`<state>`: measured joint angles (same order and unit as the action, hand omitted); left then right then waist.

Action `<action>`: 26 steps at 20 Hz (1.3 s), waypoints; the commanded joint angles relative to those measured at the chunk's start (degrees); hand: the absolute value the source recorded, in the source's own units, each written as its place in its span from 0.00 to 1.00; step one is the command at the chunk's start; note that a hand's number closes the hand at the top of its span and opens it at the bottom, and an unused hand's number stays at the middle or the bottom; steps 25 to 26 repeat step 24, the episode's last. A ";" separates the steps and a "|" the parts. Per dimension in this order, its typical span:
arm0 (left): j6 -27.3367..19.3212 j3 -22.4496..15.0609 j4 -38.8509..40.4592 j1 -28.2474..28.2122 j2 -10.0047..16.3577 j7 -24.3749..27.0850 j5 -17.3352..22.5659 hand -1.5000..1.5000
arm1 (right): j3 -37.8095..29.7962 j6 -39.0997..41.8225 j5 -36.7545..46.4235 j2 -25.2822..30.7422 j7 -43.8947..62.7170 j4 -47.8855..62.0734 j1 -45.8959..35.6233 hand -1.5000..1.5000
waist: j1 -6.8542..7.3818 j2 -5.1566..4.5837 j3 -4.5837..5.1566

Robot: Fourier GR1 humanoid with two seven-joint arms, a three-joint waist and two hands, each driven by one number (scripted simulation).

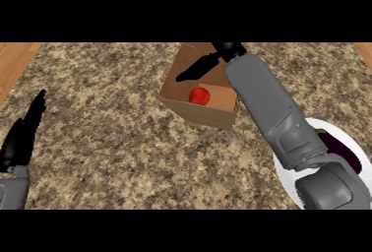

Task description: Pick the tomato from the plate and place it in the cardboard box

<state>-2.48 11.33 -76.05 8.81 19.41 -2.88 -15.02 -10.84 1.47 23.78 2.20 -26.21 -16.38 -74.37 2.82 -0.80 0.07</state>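
Note:
The red tomato (200, 96) lies inside the open cardboard box (207, 114) in the upper middle of the head view. My right hand (205, 63) is stretched over the box's far side, above and beyond the tomato, its fingers straight and holding nothing. The right forearm (269, 108) crosses the white plate (343, 138) at the right, where a dark purple eggplant shows partly beside the arm. At the left edge, my left hand (22, 135) rests open with its fingers pointing up.
The speckled granite counter (116, 147) spreads around the box. Wooden strips (15, 59) show at the upper left and upper right corners.

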 commanded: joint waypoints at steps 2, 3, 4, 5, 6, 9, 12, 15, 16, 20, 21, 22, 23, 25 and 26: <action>-1.32 -0.31 0.80 1.58 -0.81 -0.77 -1.02 0.50 | -4.99 5.13 -4.92 4.67 -4.16 0.71 1.61 0.00 | -1.07 -0.07 -0.09; -0.87 0.24 -0.52 -1.94 -0.50 1.34 -0.47 0.50 | -5.83 5.68 -5.51 5.12 -2.06 1.90 -0.70 0.00 | -0.13 -0.13 -0.08; -0.62 0.10 -0.33 0.78 -0.18 -0.85 -0.56 0.50 | -6.50 6.17 -6.01 6.12 -5.29 2.45 1.43 0.00 | -0.06 -0.41 -0.11; -0.99 0.66 1.23 0.34 0.02 1.27 -0.61 0.50 | -7.34 11.41 -7.18 9.86 -3.72 2.02 0.29 0.00 | -0.80 -0.16 -0.08; -2.52 -1.86 -2.69 -0.53 -2.53 -1.27 -2.13 0.50 | -8.00 11.32 -7.41 11.78 -3.80 2.73 0.47 0.00 | -0.21 -0.23 -0.14; -0.44 -1.20 -3.70 -1.86 -1.96 -1.13 -0.32 0.50 | -8.75 15.60 -7.68 18.18 -3.55 4.20 1.69 0.00 | 0.00 -0.25 -0.15; -0.85 -0.78 -0.13 0.93 -1.43 -0.41 -0.93 0.50 | -9.46 16.02 -7.71 21.82 -5.71 5.15 3.22 0.00 | 0.23 -0.92 -0.15; -1.50 -0.86 1.09 1.86 -1.79 -0.14 -1.43 0.50 | -9.77 19.39 -7.62 26.60 -7.16 5.99 4.79 0.00 | 0.43 -1.21 -0.17; -0.10 -0.54 -2.62 -0.30 -1.07 -1.88 -0.38 0.50 | -8.81 22.38 -6.68 29.31 -7.91 5.81 5.47 0.00 | 0.83 -0.79 -0.23; -0.61 -0.24 0.36 1.23 -0.62 0.82 -1.01 0.50 | -8.48 25.32 -5.90 32.84 -11.35 6.44 7.27 0.00 | 1.25 -1.43 -0.25; -1.51 -1.12 -0.49 0.43 -1.83 0.31 -1.71 0.50 | -8.35 27.88 -5.80 34.37 -11.72 6.67 7.39 0.00 | 1.26 -1.28 -0.27; -1.54 -1.64 -0.53 1.22 -2.19 0.34 -1.90 0.50 | -6.82 26.66 -4.06 34.43 -12.39 6.44 8.17 0.00 | 1.45 -1.43 -0.28; -1.22 -2.45 -2.93 1.83 -2.08 -2.98 -2.48 0.50 | -6.69 26.61 -3.91 33.61 -14.29 6.57 9.52 0.00 | 1.66 -1.29 -0.36; -0.49 -1.49 -1.56 -0.26 -1.95 0.74 -1.07 0.50 | -6.63 29.27 -3.72 37.07 -12.67 6.80 7.89 0.00 | 2.47 -1.65 -0.32; -0.49 -1.49 -1.56 -0.26 -1.95 0.74 -1.07 0.50 | -6.63 29.27 -3.72 37.07 -12.67 6.80 7.89 0.00 | 2.47 -1.65 -0.32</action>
